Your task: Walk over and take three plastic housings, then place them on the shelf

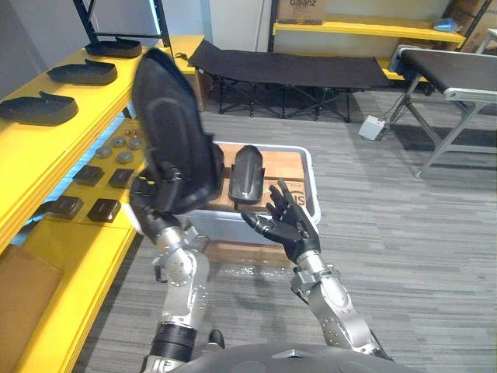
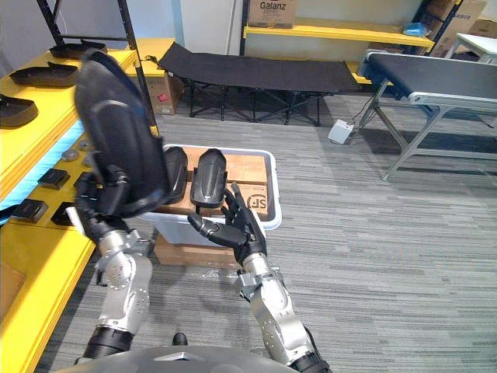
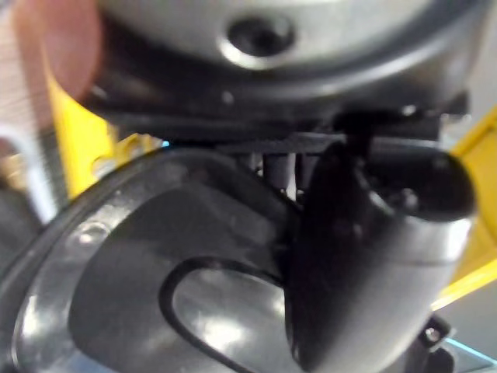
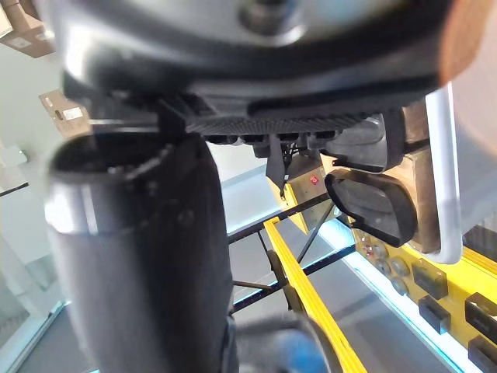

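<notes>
My left hand [image 1: 159, 203] is shut on the lower end of a large black plastic housing [image 1: 175, 128], which it holds upright above the shelf's edge; its glossy shell [image 3: 147, 295] lies against the thumb [image 3: 365, 256]. My right hand [image 1: 289, 225] hovers open, fingers spread, at the near rim of a white bin [image 1: 311, 180]. In the bin, two more black housings [image 2: 208, 179] [image 2: 175, 172] lie on cardboard boxes; both housings are also in the right wrist view. The yellow shelf [image 1: 54, 148] at my left carries three housings [image 1: 39, 107] [image 1: 82, 72] [image 1: 115, 47] on its top level.
Small dark blocks [image 1: 103, 208] and round discs [image 1: 124, 143] lie on the lower shelf level. A black folding cot [image 1: 287, 70] stands behind the bin and a conveyor [image 1: 450, 74] at the right. Grey floor opens to the right of the bin.
</notes>
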{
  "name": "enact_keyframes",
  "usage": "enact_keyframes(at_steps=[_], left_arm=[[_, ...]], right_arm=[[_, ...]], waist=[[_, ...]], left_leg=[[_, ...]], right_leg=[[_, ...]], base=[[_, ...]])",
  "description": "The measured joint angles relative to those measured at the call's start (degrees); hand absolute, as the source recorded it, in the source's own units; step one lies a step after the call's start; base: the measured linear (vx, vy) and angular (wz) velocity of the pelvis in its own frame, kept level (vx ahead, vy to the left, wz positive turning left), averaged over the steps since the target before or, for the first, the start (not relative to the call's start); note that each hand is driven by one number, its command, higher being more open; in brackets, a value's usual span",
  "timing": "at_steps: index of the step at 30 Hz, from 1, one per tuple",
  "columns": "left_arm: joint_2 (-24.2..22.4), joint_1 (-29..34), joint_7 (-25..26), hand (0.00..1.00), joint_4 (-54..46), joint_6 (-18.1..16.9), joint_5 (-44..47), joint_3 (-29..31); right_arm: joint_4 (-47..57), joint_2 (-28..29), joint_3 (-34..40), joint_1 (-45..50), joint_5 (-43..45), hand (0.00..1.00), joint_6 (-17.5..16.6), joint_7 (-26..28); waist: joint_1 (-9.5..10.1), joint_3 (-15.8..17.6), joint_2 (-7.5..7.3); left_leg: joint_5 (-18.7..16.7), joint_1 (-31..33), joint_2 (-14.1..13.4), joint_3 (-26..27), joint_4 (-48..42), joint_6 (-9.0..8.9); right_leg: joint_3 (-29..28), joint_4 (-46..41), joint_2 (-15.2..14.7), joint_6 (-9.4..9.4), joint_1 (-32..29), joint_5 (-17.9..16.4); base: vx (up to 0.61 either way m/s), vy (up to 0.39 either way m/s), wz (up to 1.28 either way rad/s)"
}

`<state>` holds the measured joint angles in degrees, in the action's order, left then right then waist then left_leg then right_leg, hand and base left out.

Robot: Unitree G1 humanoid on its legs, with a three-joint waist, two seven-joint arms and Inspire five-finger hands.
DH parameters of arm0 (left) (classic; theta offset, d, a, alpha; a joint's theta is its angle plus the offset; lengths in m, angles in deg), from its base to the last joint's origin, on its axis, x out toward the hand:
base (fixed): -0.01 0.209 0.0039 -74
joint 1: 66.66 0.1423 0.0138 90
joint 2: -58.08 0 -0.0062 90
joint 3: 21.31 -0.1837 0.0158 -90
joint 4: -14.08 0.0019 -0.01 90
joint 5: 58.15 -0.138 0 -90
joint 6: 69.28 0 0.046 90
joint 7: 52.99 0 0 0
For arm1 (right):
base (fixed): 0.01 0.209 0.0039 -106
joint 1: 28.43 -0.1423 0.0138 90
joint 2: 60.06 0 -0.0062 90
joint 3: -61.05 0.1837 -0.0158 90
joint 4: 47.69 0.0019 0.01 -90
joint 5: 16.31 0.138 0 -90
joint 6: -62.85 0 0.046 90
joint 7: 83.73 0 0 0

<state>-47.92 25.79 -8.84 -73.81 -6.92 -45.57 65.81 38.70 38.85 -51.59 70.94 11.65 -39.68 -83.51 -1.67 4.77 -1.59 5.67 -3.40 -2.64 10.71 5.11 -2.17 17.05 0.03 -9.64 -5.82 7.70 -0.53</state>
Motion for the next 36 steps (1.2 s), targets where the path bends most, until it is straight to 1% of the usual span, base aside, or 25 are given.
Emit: enact_keyframes(at_steps=[3, 5, 7, 11, 12, 13, 14, 15, 16, 19, 20, 21, 22, 23, 24, 25, 27, 29, 30, 31, 33, 34, 35, 36], left_arm=[[0.7, 0.9, 3.8, 0.00, -2.4, 0.0, -5.4, 3.9], [0.7, 1.6, 4.4, 0.00, -3.3, 0.0, -6.5, 5.4], [0.7, 3.1, 4.1, 0.00, -4.5, 0.0, -6.5, 5.7], [0.6, 8.0, -1.1, 0.00, -7.8, 0.3, -6.2, 6.2], [0.6, 10.1, -3.9, 0.00, -9.6, 0.6, -6.0, 6.2], [0.6, 10.9, -5.3, 0.00, -10.3, 0.6, -5.7, 6.3], [0.6, 12.3, -7.4, 0.00, -11.7, 0.7, -5.3, 6.4], [0.6, 12.9, -8.3, 0.00, -12.3, 0.7, -5.3, 6.5], [0.6, 14.2, -10.2, 0.00, -13.8, 1.2, -5.3, 7.3], [0.7, 15.9, -12.6, 0.00, -16.4, 1.8, -5.3, 9.4], [0.7, 16.1, -12.9, 0.00, -17.0, 1.9, -5.3, 9.9], [0.6, 16.2, -13.3, 0.00, -18.0, 2.2, -5.3, 11.0], [0.6, 16.2, -13.7, 0.00, -19.3, 2.9, -5.4, 12.7], [0.6, 16.2, -13.7, 0.00, -19.6, 3.0, -5.4, 13.0], [0.4, 16.4, -13.9, 0.00, -20.6, 3.3, -5.5, 14.5], [0.2, 16.6, -13.9, 0.00, -20.9, 3.4, -5.5, 15.3], [-0.7, 19.2, -14.1, 0.00, -22.9, 4.0, -5.4, 18.6], [-1.2, 21.7, -14.8, 0.00, -23.7, 4.0, -4.7, 20.9], [-1.8, 23.0, -15.7, 0.00, -24.2, 4.0, -3.0, 22.1], [-2.2, 23.3, -16.2, 0.00, -24.2, 4.0, -2.3, 22.8], [-3.2, 24.2, -17.6, 0.00, -24.2, 4.0, -0.7, 24.7], [-3.4, 24.5, -18.2, 0.00, -24.2, 4.0, -0.2, 25.2], [-3.6, 24.8, -19.3, 0.00, -24.2, 4.0, 1.1, 25.3], [-3.7, 24.7, -19.9, 0.00, -24.2, 4.0, 1.1, 25.2]], right_arm=[[0.1, 0.0, 2.3, 1.5, 0.9, 1.00, 0.0, 1.9], [0.2, 0.0, 3.3, 1.6, 3.0, 1.00, 0.0, 3.1], [1.1, 0.0, 4.3, 2.1, 4.0, 1.00, 0.0, 3.5], [3.3, -0.2, 5.8, 3.4, 1.1, 1.00, 0.4, 3.1], [3.4, -0.6, 6.3, 3.4, -1.3, 1.00, 1.0, 2.7], [3.4, -0.7, 6.4, 3.4, -2.4, 1.00, 1.2, 2.5], [3.4, -1.2, 6.3, 3.4, -3.1, 1.00, 1.5, 2.3], [3.4, -1.4, 6.3, 3.4, -3.1, 1.00, 1.6, 2.1], [3.4, -2.0, 6.4, 3.3, -3.0, 1.00, 1.7, 1.9], [3.4, -2.6, 7.0, 2.4, -2.9, 1.00, 2.1, 1.9], [3.4, -2.7, 7.0, 1.9, -2.9, 1.00, 2.2, 1.8], [3.3, -2.9, 7.0, 0.9, -2.9, 1.00, 2.4, 1.6], [3.3, -3.1, 7.0, -0.7, -2.9, 1.00, 3.0, 1.4], [3.3, -3.2, 7.0, -1.0, -2.9, 1.00, 3.2, 1.4], [2.9, -3.4, 6.8, -2.3, -3.0, 1.00, 3.5, 1.1], [2.5, -3.4, 6.5, -2.8, -3.1, 1.00, 3.5, 1.0], [0.9, -3.3, 5.9, -4.5, -4.7, 1.00, 3.9, 0.8], [-0.1, -3.5, 5.5, -5.8, -5.1, 1.00, 4.5, 0.6], [-0.8, -3.5, 5.4, -6.5, -5.1, 1.00, 4.7, 0.4], [-0.8, -3.6, 5.5, -6.6, -5.1, 1.00, 4.8, 0.2], [-0.8, -3.7, 5.6, -7.0, -5.1, 1.00, 5.5, 0.0], [-0.8, -3.7, 5.6, -7.1, -5.1, 1.00, 5.7, 0.0], [-0.9, -3.7, 5.7, -7.2, -5.1, 1.00, 5.8, -0.3], [-1.0, -3.7, 5.8, -7.7, -5.1, 1.00, 6.0, -1.0]], waist=[[0.06, 0.0, 0.00], [-0.05, 0.0, 0.01], [-0.09, 0.0, 0.02], [-0.03, 0.0, 0.03], [0.07, 0.0, 0.04], [0.14, 0.0, 0.06], [0.23, 0.0, 0.12], [0.35, 0.0, 0.17], [0.68, 0.0, 0.34], [1.57, 0.0, 0.63], [1.60, 0.0, 0.68], [1.88, 0.0, 0.81], [2.90, -0.1, 1.05], [3.20, -0.1, 1.08], [4.35, 0.0, 1.18], [4.98, 0.0, 1.19], [7.24, -0.2, 1.22], [8.87, -0.2, 1.24], [9.70, -0.3, 1.16], [9.93, -0.3, 1.13], [11.40, -0.3, 0.89], [11.42, -0.4, 0.77], [11.64, -0.4, 0.69], [11.77, -0.5, 0.60]], left_leg=[[-0.1, 0.1, 0.0, 0.1, 0.0, -0.06], [-0.1, 0.2, 0.0, 0.1, 0.0, -0.09], [-0.1, 0.5, 0.0, 0.1, 0.0, -0.10], [-0.2, 0.8, 0.0, 0.1, 0.0, -0.13], [-0.2, 0.8, 0.0, 0.0, 0.0, -0.16], [-0.2, 0.8, 0.0, -0.1, 0.0, -0.18], [-0.2, 0.8, 0.0, -0.2, 0.0, -0.20], [-0.2, 0.9, 0.0, -0.2, 0.0, -0.20], [-0.2, 0.9, 0.1, -0.7, 0.0, -0.21], [0.0, 1.2, 0.4, -2.8, 0.0, -0.13], [0.1, 1.3, 0.5, -3.5, 0.0, -0.08], [0.5, 1.9, 0.8, -5.5, 0.0, -0.08], [1.0, 2.7, 1.1, -7.6, 0.0, -0.05], [1.0, 2.8, 1.2, -8.0, -0.1, -0.09], [1.3, 3.0, 1.4, -9.3, -0.1, -0.05], [1.4, 3.0, 1.5, -9.9, -0.1, -0.07], [1.6, 3.0, 2.2, -12.1, -0.2, 0.09], [1.7, 3.3, 2.6, -13.2, -0.1, 0.10], [1.9, 3.6, 2.9, -14.3, 0.0, 0.11], [2.0, 3.9, 3.1, -14.9, 0.0, 0.12], [2.4, 4.3, 3.7, -16.6, 0.0, 0.27], [2.5, 4.4, 3.9, -17.1, -0.1, 0.30], [2.7, 4.5, 4.2, -18.4, -0.1, 0.46], [2.9, 5.1, 4.2, -19.4, 0.0, 0.69]], right_leg=[[0.0, 0.0, 0.0, 0.00, -0.1, 0.0], [-0.1, 0.0, 0.0, 0.05, -0.3, 0.0], [-0.1, 0.1, 0.0, 0.08, -0.5, -0.1], [0.0, 0.2, -0.1, 0.04, -0.7, 0.0], [0.1, 0.2, 0.0, 0.03, -0.7, 0.0], [0.2, 0.2, 0.0, 0.03, -0.7, 0.0], [0.3, 0.2, 0.0, 0.02, -0.7, 0.0], [0.4, 0.3, 0.0, 0.02, -0.6, 0.0], [0.6, 0.3, 0.0, 0.02, -0.5, 0.0], [2.7, 1.0, 0.0, -0.02, 0.8, -0.1], [3.5, 1.1, 0.0, -0.10, 1.1, -0.1], [5.5, 1.1, -0.1, -0.28, 1.5, -0.5], [7.8, 1.0, -0.1, -0.36, 2.0, -0.8], [8.1, 1.0, -0.1, -0.37, 2.1, -0.8], [9.5, 1.0, -0.1, -0.38, 2.6, -1.1], [10.2, 1.0, -0.1, -0.41, 3.0, -1.2], [12.6, 1.0, -0.3, -0.64, 4.4, -1.8], [14.1, 1.0, -0.4, -0.73, 4.8, -2.1], [14.9, 0.9, -0.4, -0.85, 5.0, -2.3], [15.6, 0.9, -0.4, -0.91, 5.2, -2.4], [17.3, -0.2, -0.8, -0.65, 5.2, -3.4], [17.5, -0.8, -1.0, -0.81, 5.2, -3.8], [17.9, -2.4, -1.2, -0.52, 5.0, -4.6], [16.7, -4.2, -1.2, 0.15, 4.4, -5.1]], base=[[0.00, 0.000, 0.00], [0.00, 0.000, 0.00], [0.00, 0.000, 0.00], [0.00, 0.000, 0.00], [0.00, 0.000, 0.00], [0.02, -0.003, 0.03], [0.01, -0.003, 0.03], [0.02, -0.006, 0.04], [0.01, -0.007, 0.06], [0.02, -0.014, 0.28], [0.01, -0.023, 0.64], [-0.01, -0.024, 0.86], [-0.01, -0.023, 0.80], [0.01, -0.023, 0.71], [0.02, -0.020, 0.44], [0.03, -0.028, 0.58], [0.04, -0.032, 0.52], [0.02, -0.013, 0.44], [0.00, -0.007, 0.46], [0.00, -0.006, 0.51], [0.01, 0.005, 0.42], [0.02, 0.006, 0.38], [0.01, -0.010, 0.41], [0.01, -0.011, 0.46]])
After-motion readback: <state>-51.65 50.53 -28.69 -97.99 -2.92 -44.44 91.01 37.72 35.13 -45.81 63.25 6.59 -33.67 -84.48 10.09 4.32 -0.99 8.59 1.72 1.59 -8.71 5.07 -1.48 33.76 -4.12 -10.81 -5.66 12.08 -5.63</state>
